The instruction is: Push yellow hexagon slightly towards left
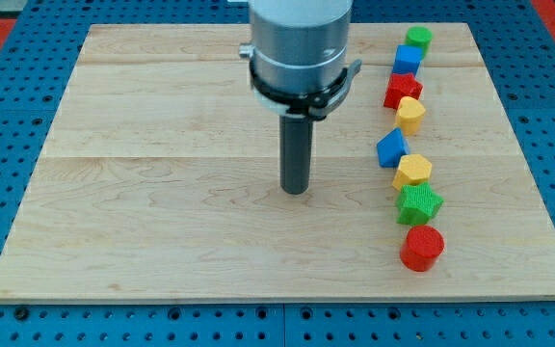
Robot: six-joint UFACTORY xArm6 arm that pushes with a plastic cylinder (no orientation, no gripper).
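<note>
Camera view: my tip (296,189) rests mid-board, well to the view's left of a line of eight blocks.

I carry no pincer at all, only a bare rod, so there is nothing to stand apart or together. The yellow hexagon (412,171) lies on the wooden board (162,145) in the view's right part, touching the green star (419,203) below it and just beside the blue block (391,148) above. To nudge it left, I judge I must first circle round to its right side without brushing its neighbours, then press squarely on its middle and stop early, since only a slight shift is asked. Count: two yellow, the hexagon and a yellow block (410,114); two blue, with the blue cube (408,60); two red, a red star (403,91) and red cylinder (421,248); two green, with the green cylinder (417,39).
</note>
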